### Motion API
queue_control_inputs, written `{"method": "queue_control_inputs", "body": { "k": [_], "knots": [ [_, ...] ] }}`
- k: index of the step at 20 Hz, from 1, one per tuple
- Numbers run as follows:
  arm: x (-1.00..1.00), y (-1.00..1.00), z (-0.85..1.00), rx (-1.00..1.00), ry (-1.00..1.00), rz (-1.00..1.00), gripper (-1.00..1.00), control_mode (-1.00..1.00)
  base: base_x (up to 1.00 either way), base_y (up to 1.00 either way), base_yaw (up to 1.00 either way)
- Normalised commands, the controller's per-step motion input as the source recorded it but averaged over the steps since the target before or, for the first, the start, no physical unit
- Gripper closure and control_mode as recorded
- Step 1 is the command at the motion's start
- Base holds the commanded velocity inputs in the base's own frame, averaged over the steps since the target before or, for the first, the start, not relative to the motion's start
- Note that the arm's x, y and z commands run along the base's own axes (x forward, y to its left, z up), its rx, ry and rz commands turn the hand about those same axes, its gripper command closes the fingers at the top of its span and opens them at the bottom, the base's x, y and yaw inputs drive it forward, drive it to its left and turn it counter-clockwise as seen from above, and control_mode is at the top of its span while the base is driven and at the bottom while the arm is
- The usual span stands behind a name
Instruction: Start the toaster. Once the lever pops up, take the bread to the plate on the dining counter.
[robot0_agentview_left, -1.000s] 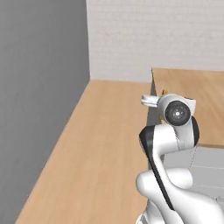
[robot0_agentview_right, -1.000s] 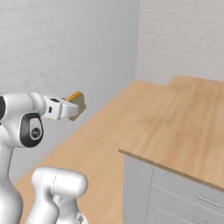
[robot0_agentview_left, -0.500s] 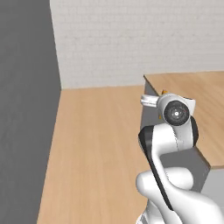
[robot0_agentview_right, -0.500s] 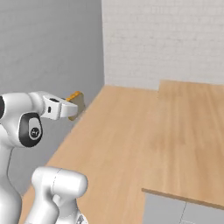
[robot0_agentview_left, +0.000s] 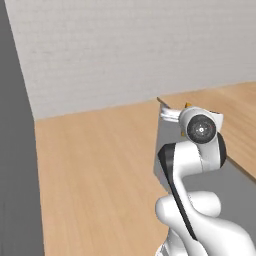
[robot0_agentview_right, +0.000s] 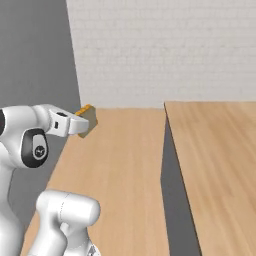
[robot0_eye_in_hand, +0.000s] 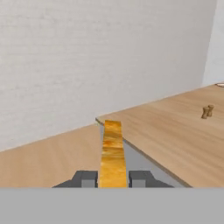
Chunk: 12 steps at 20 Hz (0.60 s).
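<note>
My gripper (robot0_agentview_right: 84, 123) is shut on the bread (robot0_agentview_right: 90, 120), a tan slice held out in the air in front of the arm, above the wooden floor. In the hand view the bread (robot0_eye_in_hand: 113, 151) stands edge-on between my fingertips (robot0_eye_in_hand: 87, 178), and my gripper (robot0_eye_in_hand: 113, 179) points at the near corner of the dining counter (robot0_eye_in_hand: 175, 131). That light wooden top on a grey base also lies to the right in both base views (robot0_agentview_left: 240, 115) (robot0_agentview_right: 215, 150). A thin pale sliver (robot0_eye_in_hand: 221, 85) at the counter's far end is too small to name. The toaster, its lever and the plate are out of view.
A small brown object (robot0_eye_in_hand: 207, 112) stands on the counter top further along. A white brick wall (robot0_agentview_right: 165, 50) closes the back, and a grey wall (robot0_agentview_left: 15, 150) runs along the left. Open wooden floor (robot0_agentview_left: 100, 165) lies between the base and the counter.
The whole picture has shifted: the base has turned, so the brick wall now sits further left. The gripper stays shut on the bread in the same pose.
</note>
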Motion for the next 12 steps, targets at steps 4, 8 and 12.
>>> {"method": "queue_control_inputs", "body": {
  "k": [4, 8, 12],
  "knots": [
    [0.00, 0.00, 0.00, 0.00, 0.00, 0.00, 1.00, 1.00, 1.00, 0.50, -0.36],
    [0.00, 0.00, 0.00, 0.00, 0.00, 0.00, 1.00, 1.00, 1.00, 0.45, -0.33],
    [0.00, 0.00, 0.00, 0.00, 0.00, 0.00, 1.00, 1.00, 1.00, 0.43, -0.32]
  ]
}}
